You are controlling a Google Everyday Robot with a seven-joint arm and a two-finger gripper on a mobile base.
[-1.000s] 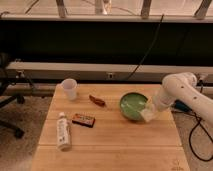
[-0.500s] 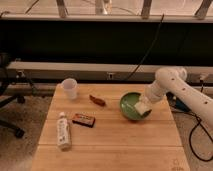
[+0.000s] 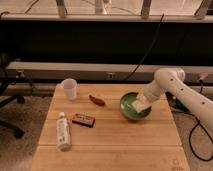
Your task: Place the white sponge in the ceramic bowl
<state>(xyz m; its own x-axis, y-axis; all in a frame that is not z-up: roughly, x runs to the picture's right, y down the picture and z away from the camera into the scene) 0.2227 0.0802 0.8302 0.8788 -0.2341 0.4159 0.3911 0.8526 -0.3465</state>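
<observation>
The ceramic bowl [image 3: 131,111], green inside with a darker rim, stands on the right half of the wooden table [image 3: 110,145]. My white arm reaches in from the right, and the gripper [image 3: 142,102] is down over the right part of the bowl's inside. An off-white block, the white sponge [image 3: 138,106], shows at the gripper's tip, inside the bowl's rim. I cannot tell whether it rests on the bowl's bottom or hangs just above it.
A white cup [image 3: 69,89] stands at the back left. A white bottle [image 3: 62,131] lies at the front left. A small brown object [image 3: 97,100] and a dark flat bar [image 3: 83,120] lie left of the bowl. A dark cabinet with cables runs behind the table.
The arm has swung left. The gripper with the off-white block moved from the bowl's right rim to over the bowl's inside and lower.
</observation>
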